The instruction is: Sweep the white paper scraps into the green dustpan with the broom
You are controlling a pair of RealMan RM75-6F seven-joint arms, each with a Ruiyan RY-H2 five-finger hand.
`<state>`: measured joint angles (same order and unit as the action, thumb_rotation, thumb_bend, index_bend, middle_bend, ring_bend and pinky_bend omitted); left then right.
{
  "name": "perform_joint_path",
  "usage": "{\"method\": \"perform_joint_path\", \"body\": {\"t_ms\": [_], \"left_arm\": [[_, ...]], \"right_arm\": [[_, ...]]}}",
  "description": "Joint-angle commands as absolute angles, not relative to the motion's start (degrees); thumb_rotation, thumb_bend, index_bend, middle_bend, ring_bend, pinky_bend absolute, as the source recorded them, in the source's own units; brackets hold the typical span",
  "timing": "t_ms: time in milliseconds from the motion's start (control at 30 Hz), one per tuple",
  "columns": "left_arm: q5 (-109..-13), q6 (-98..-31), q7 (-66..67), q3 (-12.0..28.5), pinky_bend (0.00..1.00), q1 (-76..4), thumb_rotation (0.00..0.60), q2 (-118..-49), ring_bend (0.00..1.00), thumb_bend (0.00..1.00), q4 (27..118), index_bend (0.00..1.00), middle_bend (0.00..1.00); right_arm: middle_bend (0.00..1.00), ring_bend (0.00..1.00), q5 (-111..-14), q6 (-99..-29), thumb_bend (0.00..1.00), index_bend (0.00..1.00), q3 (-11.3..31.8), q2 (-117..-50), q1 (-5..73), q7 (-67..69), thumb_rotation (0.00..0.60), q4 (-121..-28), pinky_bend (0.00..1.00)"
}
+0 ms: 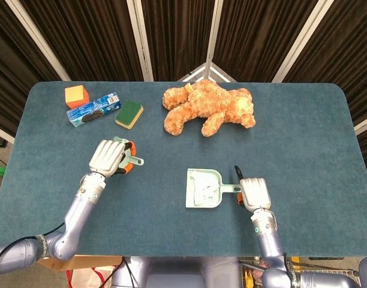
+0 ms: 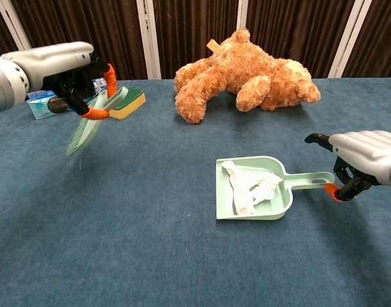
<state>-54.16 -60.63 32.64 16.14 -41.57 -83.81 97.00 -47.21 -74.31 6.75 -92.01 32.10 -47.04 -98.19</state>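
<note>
Near the table's middle, slightly toward the robot's right — green dustpan (image 2: 253,187) flat on the blue cloth, mouth pointing toward the robot's left, handle toward the right hand. White paper scraps (image 2: 248,185) lie crumpled inside the pan, several pieces overlapping; how many cannot be told. Pan is pale mint green, shallow, with a raised back wall

Right hand (image 2: 361,157) at the tip of the pan handle: fingers curled down around it, an orange fingertip (image 2: 334,191) touching the handle end; one dark finger sticks out straight toward the bear. Whether it actually grips the handle or only touches it cannot be told; head view shows just the back of the hand (image 1: 254,193)

Broom (image 2: 92,121) held off the table at the robot's left, well apart from the pan. Left hand (image 2: 71,69) clamps its handle, orange-tipped fingers wrapped round it. Bristles point down and outward; they are motion-blurred in chest view. From the head view the hand (image 1: 110,157) hides most of the broom, only the handle end pokes out

Far side of table (image 1: 303,120): brown teddy bear (image 2: 240,73) lying on its side. Far left corner: green and yellow sponge (image 1: 129,114), blue biscuit packet (image 1: 93,109), orange block (image 1: 76,95). In chest view the left hand partly covers the packet
</note>
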Motion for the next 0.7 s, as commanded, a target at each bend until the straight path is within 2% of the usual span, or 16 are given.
{"method": "perform_joint_path", "body": {"t_ms": [33,100,167,300,433,533,633,700], "left_arm": [[-49.18,-58.78,39.12,13.4,1.0,-43.36,0.6,-80.99,0.99,0.51,98.54,0.68,1.0],[-47.11,-58.94,40.99,12.73,1.0,-43.93,0.6,-80.73,0.97,0.33,99.1,0.43,1.0],[-44.78,-59.05,43.01,11.95,1.0,-44.54,0.6,-80.38,0.95,0.2,99.69,0.24,1.0],[-41.35,-60.59,44.96,11.69,1.0,-45.49,0.6,-79.79,0.93,0.05,100.99,0.05,0.99],[-41.17,-61.87,42.96,12.32,0.98,-45.32,0.6,-79.05,0.87,0.0,101.59,0.0,0.91],[-42.27,-62.73,39.47,13.18,0.89,-44.48,0.6,-78.21,0.79,0.0,102.29,0.0,0.8],[-44.35,-63.45,35.96,13.37,0.69,-43.18,0.6,-76.69,0.6,0.0,103.79,0.0,0.56],[-46.6,-64.14,33.05,13.11,0.5,-41.71,0.6,-75.2,0.41,0.0,105.46,0.0,0.37]], "right_arm": [[0.82,0.79,-47.16,-74.66,0.46,0.0,6.77,-91.82,32.02,-47.31,0.6,-98.76,0.8],[0.82,0.79,-47.21,-74.84,0.46,0.0,6.76,-91.74,32.01,-47.47,0.6,-99.07,0.8],[0.82,0.79,-47.36,-75.07,0.46,0.0,6.71,-91.5,31.96,-47.61,0.6,-99.58,0.8],[0.82,0.79,-47.41,-75.37,0.46,0.0,6.87,-90.84,31.91,-47.7,0.6,-100.55,0.8],[0.82,0.78,-47.51,-75.75,0.46,0.0,7.12,-90.22,31.83,-47.63,0.6,-101.23,0.8],[0.8,0.75,-48.05,-76.06,0.46,0.0,7.14,-89.29,31.61,-47.23,0.6,-101.93,0.79],[0.7,0.64,-49.72,-76.24,0.46,0.0,6.82,-87.85,31.12,-45.91,0.6,-102.42,0.68],[0.53,0.46,-51.3,-76.26,0.46,0.0,6.26,-86.27,30.61,-44.82,0.6,-103.05,0.51]]}}
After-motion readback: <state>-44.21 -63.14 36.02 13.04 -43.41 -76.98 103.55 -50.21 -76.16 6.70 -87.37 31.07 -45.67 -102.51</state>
